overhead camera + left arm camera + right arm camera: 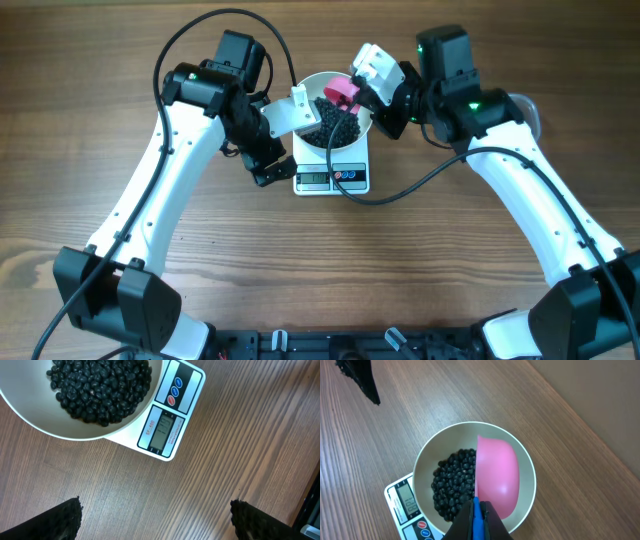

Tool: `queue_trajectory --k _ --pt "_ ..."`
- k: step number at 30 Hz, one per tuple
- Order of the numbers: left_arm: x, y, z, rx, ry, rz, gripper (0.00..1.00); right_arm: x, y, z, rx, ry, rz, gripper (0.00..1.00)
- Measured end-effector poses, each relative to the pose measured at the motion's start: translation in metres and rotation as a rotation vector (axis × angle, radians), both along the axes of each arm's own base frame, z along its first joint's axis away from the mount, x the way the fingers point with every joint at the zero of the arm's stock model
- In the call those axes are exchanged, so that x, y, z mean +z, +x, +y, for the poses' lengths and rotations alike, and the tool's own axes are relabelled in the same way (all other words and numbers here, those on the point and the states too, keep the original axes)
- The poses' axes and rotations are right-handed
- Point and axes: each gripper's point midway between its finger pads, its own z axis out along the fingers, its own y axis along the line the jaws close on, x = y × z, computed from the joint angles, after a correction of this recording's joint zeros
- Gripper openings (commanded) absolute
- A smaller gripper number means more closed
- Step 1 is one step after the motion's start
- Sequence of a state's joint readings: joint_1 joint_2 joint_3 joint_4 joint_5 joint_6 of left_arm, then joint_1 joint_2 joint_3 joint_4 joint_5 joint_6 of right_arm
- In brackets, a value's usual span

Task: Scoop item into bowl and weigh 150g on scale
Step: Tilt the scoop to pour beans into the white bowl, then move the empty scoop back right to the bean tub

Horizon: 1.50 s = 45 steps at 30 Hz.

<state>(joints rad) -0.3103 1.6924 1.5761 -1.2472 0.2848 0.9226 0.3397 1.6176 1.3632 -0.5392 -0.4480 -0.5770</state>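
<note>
Right gripper (477,521): jaws closed tight on the thin blue handle of a pink rounded plastic scoop (496,477), with a dark finger pressing it from either side. The scoop is held over the round plain white bowl (424,467), above the half farther from the scale's display. Its convex back is toward the wrist camera and its straight edge faces the beans. The small, glossy, round black beans (452,485) lie heaped in the bowl's bottom, on the display side of the scoop's edge. The bowl sits on the small white rectangular digital scale (404,502) and covers its platform. Only the front strip, with grey display and red and blue buttons, shows beyond the rim. The display digits are too faint to read. Left gripper (157,515): jaws spread wide, holding nothing, black fingertips (67,517) above bare wood near the scale's left side, not touching it. The scale stands on a brown wood-grain table (240,435). In the overhead view the two arms flank the scale, one on each side.
</note>
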Motion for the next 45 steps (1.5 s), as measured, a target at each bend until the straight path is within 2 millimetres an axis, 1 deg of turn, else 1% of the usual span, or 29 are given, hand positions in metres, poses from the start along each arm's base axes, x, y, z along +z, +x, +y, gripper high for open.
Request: queue_trajectory --k 2,7,15,19,21,23,25,26,29,30,31,34,35,36,38,42,43,45 --pt "0.0 0.0 0.0 0.0 0.0 0.0 1.0 0.0 0.0 0.0 -0.003 0.003 0.001 0.04" --pt "0.0 0.0 0.0 0.0 0.0 0.0 1.0 0.006 0.01 -0.001 -0.069 0.032 -0.003 0.04" --pt "0.0 0.0 0.0 0.0 0.0 0.0 1.0 0.001 0.006 -0.003 -0.158 0.082 0.102 0.04" --pt "0.0 0.0 0.0 0.0 0.0 0.0 1.0 -0.006 0.002 -0.008 -0.231 0.094 0.184 0.04" --pt "0.0 0.0 0.0 0.0 0.0 0.0 1.0 -0.007 0.003 -0.011 -0.268 0.104 0.205 0.04" --pt "0.0 0.0 0.0 0.0 0.0 0.0 1.0 -0.007 0.008 -0.02 -0.326 0.129 0.236 0.04" --pt "0.0 0.0 0.0 0.0 0.0 0.0 1.0 -0.007 0.011 -0.035 -0.383 0.144 0.269 0.04" --pt "0.0 0.0 0.0 0.0 0.0 0.0 1.0 -0.004 0.013 -0.046 -0.42 0.152 0.283 0.04" --pt "0.0 0.0 0.0 0.0 0.0 0.0 1.0 0.008 0.015 -0.085 -0.525 0.167 0.304 0.04" --pt "0.0 0.0 0.0 0.0 0.0 0.0 1.0 0.01 0.012 -0.102 -0.571 0.161 0.318 0.04" --pt "0.0 0.0 0.0 0.0 0.0 0.0 1.0 0.009 0.011 -0.114 -0.605 0.156 0.329 0.04" --pt "0.0 0.0 0.0 0.0 0.0 0.0 1.0 -0.007 0.0 -0.171 -0.782 0.09 0.413 0.04" --pt "0.0 0.0 0.0 0.0 0.0 0.0 1.0 -0.012 -0.005 -0.183 -0.821 0.066 0.435 0.04" --pt "0.0 0.0 0.0 0.0 0.0 0.0 1.0 -0.019 -0.011 -0.202 -0.88 0.032 0.459 0.04" --pt "0.0 0.0 0.0 0.0 0.0 0.0 1.0 -0.027 -0.016 -0.227 -0.961 -0.013 0.481 0.04" --pt "0.0 0.0 0.0 0.0 0.0 0.0 1.0 -0.047 -0.019 -0.263 -1.064 -0.068 0.523 0.04" --pt "0.0 0.0 0.0 0.0 0.0 0.0 1.0 -0.051 -0.019 -0.268 -1.077 -0.077 0.532 0.04" --pt "0.0 0.0 0.0 0.0 0.0 0.0 1.0 -0.056 -0.016 -0.272 -1.086 -0.08 0.537 0.04"
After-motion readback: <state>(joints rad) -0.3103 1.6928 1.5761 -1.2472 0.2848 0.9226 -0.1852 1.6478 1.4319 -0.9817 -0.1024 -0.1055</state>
